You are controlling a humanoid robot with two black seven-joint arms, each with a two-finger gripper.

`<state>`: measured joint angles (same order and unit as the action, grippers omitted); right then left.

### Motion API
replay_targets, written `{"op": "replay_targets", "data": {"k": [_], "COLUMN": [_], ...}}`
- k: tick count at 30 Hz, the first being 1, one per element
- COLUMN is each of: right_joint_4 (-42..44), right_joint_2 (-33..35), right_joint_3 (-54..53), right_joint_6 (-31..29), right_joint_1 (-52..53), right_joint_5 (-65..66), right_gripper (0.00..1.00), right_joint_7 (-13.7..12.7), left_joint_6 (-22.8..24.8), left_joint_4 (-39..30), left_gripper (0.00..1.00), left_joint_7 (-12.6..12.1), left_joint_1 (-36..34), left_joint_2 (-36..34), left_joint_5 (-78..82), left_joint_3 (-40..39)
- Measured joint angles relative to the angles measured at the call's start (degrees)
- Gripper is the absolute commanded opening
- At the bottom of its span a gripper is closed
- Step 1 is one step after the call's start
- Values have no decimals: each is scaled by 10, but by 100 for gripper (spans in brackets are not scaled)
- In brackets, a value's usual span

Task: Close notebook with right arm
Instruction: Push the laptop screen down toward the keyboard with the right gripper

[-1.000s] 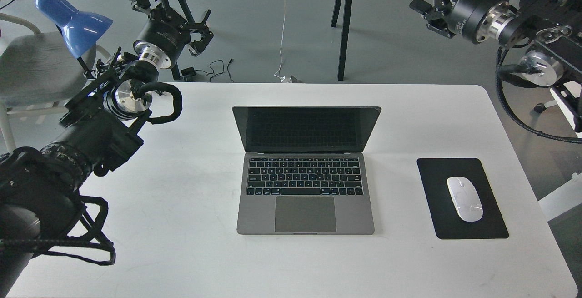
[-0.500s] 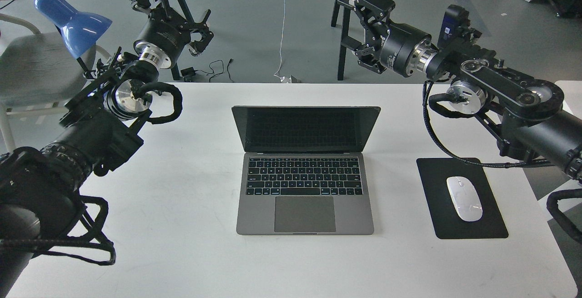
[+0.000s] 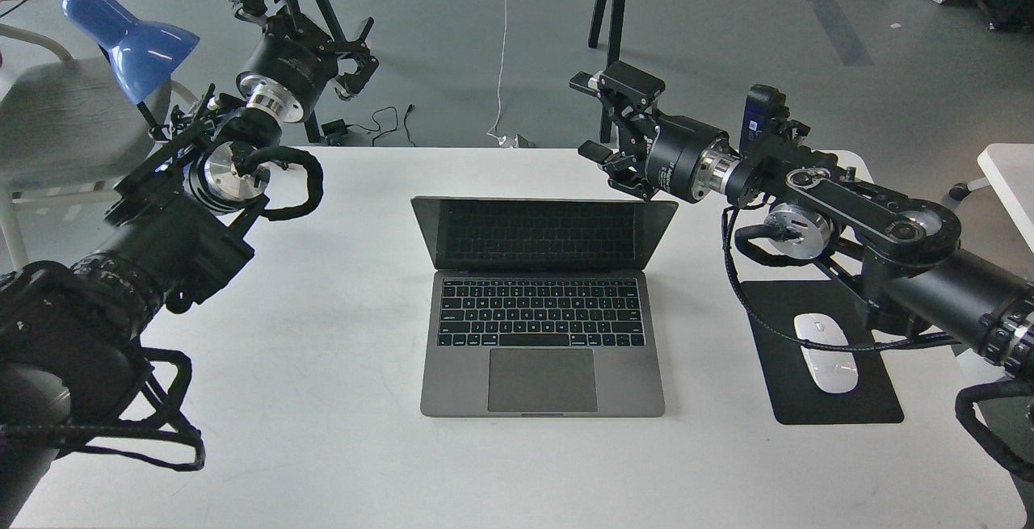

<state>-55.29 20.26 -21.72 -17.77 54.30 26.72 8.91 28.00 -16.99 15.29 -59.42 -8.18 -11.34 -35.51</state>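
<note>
The notebook (image 3: 541, 367) lies open in the middle of the white table (image 3: 323, 448), with a dark screen, black keys and a large trackpad. Its lid leans a little toward me. My right arm comes in from the right above the table. Its gripper (image 3: 596, 119) is open and empty, just behind and above the lid's top right corner. I cannot tell whether it touches the lid. My left gripper (image 3: 311, 24) is open and empty, held beyond the table's far left edge.
A black mouse pad (image 3: 840, 408) with a white mouse (image 3: 828, 367) lies right of the notebook, partly under my right arm and its cable. A blue lamp (image 3: 129, 24) and a grey chair (image 3: 48, 117) stand at far left. Black table legs stand behind.
My right arm has swung in from the far right and come down to the lid's top right corner. The lid's top edge has dropped slightly toward me. The left arm has not moved.
</note>
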Motion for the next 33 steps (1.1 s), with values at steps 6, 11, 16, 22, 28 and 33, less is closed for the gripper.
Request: {"op": "replay_targets", "data": {"k": [6,11,16,22,28,33], "right_joint_4": [-58,-102,-126,-130,-130,-130], "right_joint_2": [48,80,93,92,82,80], "right_joint_3": [4,4,3,3,4,4], "right_joint_6": [-1,-5,-6,-7,-7,-7], "right_joint_1": [-37,-73,-100,-125,-155,-181], "right_joint_5": [0,0,0,4,8,10], "right_gripper": [100,100,100,100,100,100], "right_joint_7": [-5,-5,-5,-4,-3,-3], "left_joint_6": [0,0,0,0,0,0], "left_joint_4": [0,0,0,0,0,0], "left_gripper": [100,100,100,100,100,100], "left_joint_7": [0,0,0,0,0,0], "left_joint_1": [-1,-1,-1,-1,-1,-1], "left_joint_2": [0,0,0,1,1,0], "left_joint_5": [0,0,0,0,0,0], "left_joint_3": [0,0,0,0,0,0]}}
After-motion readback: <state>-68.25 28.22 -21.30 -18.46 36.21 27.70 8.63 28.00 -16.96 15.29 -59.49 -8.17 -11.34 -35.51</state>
